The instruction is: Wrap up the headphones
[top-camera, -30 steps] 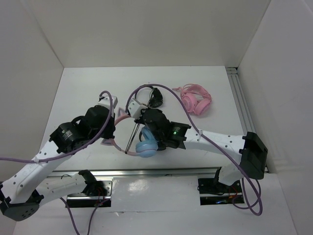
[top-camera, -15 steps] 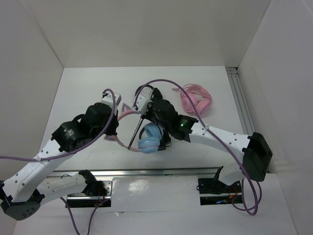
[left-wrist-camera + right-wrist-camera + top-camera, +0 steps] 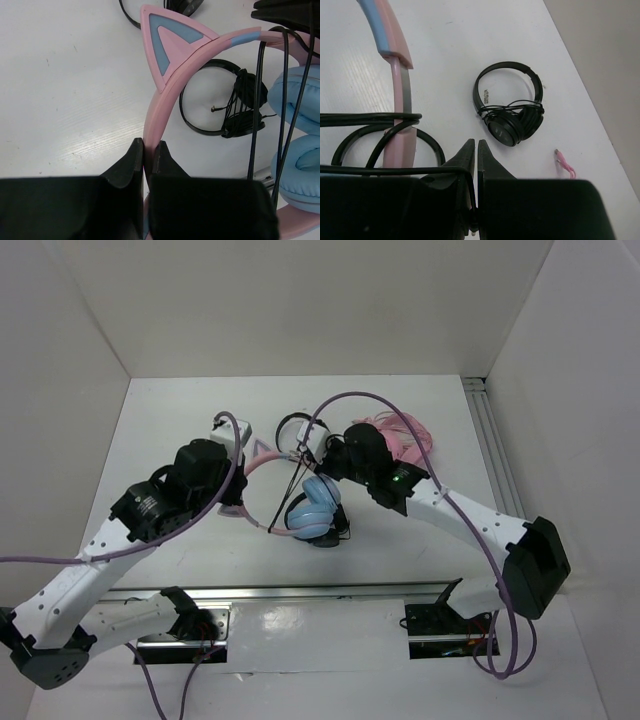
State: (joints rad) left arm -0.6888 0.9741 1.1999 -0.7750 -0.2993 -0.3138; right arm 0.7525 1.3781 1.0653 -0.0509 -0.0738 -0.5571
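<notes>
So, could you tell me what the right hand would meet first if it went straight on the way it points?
Most likely the small black headphones, lying ahead of the right hand on the table; depth is hard to judge.

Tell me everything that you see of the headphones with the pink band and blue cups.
The headphones are an over-ear pair: a pink, plastic-looking headband with a pink-and-blue cat ear, padded light blue ear cups and a thin dark cable. The left pincer is shut on the headband. The cable loops around the band's grey slider, and the right pincer is shut on it. The pair is near the middle of the white table.
</notes>
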